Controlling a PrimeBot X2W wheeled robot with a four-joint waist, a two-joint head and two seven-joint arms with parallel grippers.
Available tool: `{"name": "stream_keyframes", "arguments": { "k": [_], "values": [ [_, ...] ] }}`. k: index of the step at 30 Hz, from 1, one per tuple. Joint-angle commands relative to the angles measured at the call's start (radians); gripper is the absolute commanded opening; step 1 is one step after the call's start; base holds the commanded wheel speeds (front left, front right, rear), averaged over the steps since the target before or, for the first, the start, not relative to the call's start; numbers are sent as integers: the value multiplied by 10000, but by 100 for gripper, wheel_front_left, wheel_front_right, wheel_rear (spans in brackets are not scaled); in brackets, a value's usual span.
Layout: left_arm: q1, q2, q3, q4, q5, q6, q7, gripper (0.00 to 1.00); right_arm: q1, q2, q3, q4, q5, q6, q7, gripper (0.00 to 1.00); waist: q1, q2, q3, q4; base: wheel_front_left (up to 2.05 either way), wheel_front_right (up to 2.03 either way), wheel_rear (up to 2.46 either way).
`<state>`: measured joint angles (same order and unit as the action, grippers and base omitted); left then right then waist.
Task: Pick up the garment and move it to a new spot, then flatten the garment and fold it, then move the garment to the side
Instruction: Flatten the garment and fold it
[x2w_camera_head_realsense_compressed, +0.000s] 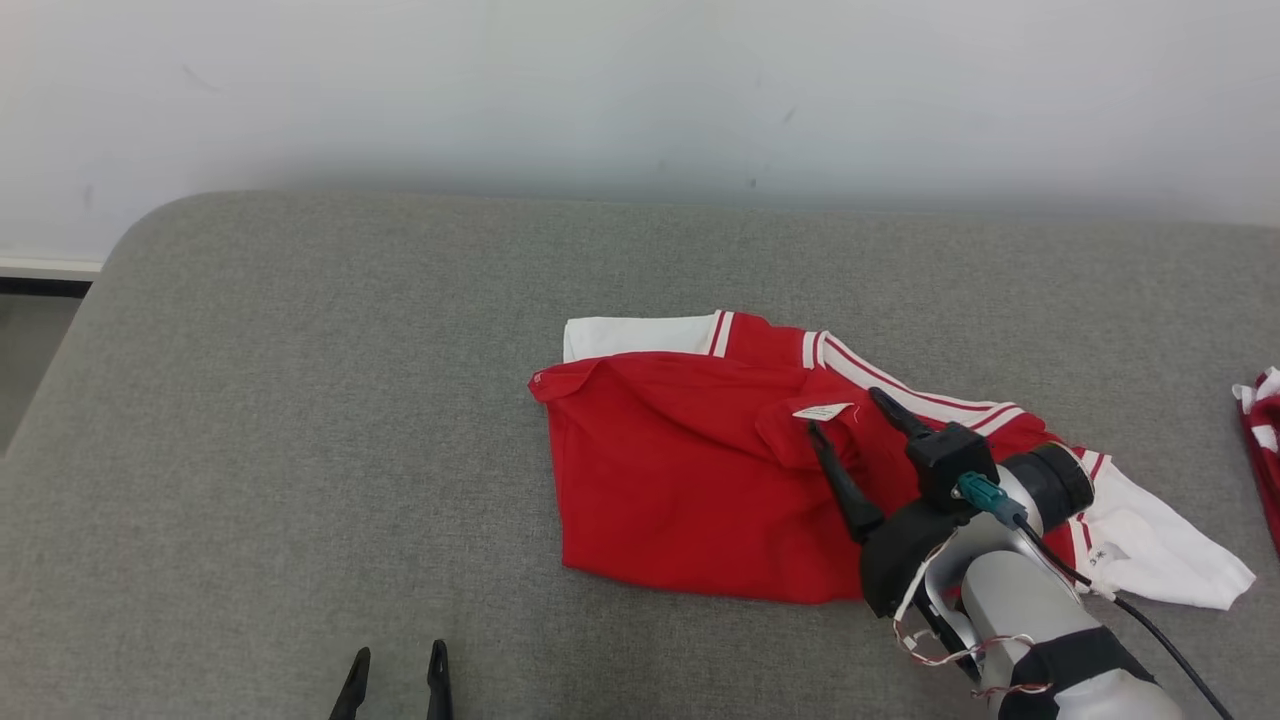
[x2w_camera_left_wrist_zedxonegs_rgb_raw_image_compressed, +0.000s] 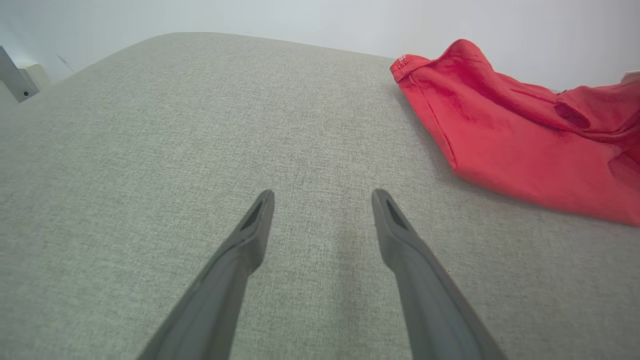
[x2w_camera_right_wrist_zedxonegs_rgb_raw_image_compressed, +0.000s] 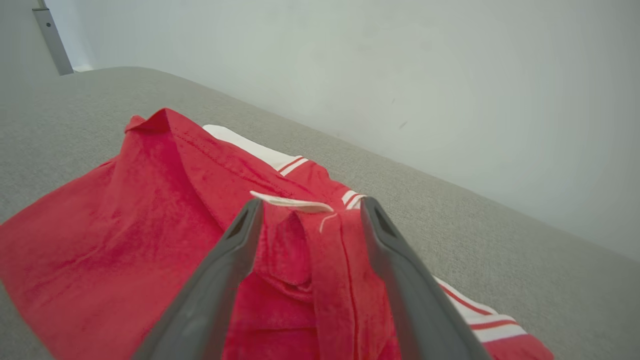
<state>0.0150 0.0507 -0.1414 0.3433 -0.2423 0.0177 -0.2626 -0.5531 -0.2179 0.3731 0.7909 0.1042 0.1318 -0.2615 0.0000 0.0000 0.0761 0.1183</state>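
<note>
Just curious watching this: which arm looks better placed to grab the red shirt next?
Right. The right gripper hangs open over the red garment, fingers straddling a raised fold near the white label. The left gripper is open too, but over bare grey surface beside the garment.

The head camera looks down from up high at the whole grey counter (x2w_camera_head_realsense_compressed: 300, 400) and red shirt (x2w_camera_head_realsense_compressed: 680, 480). The left wrist camera sits low behind the left claw (x2w_camera_left_wrist_zedxonegs_rgb_raw_image_compressed: 322, 192) and sees the shirt's edge. The right wrist camera looks along the right claw (x2w_camera_right_wrist_zedxonegs_rgb_raw_image_compressed: 311, 201), very close to the shirt.
</note>
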Motion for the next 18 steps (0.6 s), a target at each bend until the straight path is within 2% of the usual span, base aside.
{"name": "stream_keyframes", "arguments": {
  "k": [1,7,8,9,10,11,15,18],
  "values": [
    [-41,-5,-11,-6,-79,66,-31,100,-252,-1,139,188,-33,-26,-40,100,0,0,70,129,0,0,0],
    [-49,-7,-32,-6,-143,85,-31,100,-683,41,305,1017,-253,-26,-30,100,0,0,123,186,0,0,0],
    [-70,-7,-48,-7,-156,81,-31,100,-776,49,330,1248,-329,-26,15,89,0,0,134,195,0,0,0],
    [-109,-7,-53,-4,-166,81,-31,100,-857,80,314,1463,-333,-26,37,61,0,0,144,203,0,0,0],
    [-143,-5,-61,0,-182,78,-31,100,-937,115,306,1630,-356,-26,31,38,0,0,153,209,0,0,0],
    [-164,-5,-71,3,-193,73,-31,100,-1018,162,322,1760,-384,-26,20,1,0,0,157,217,0,0,0],
    [-148,-5,-73,17,-203,77,-31,100,-1224,414,438,1696,-141,-26,-25,0,0,0,112,212,0,0,0],
    [-54,-7,5,60,-187,70,-31,100,-1098,625,734,699,228,-26,-39,0,0,0,-33,146,0,0,0]
  ]
}}
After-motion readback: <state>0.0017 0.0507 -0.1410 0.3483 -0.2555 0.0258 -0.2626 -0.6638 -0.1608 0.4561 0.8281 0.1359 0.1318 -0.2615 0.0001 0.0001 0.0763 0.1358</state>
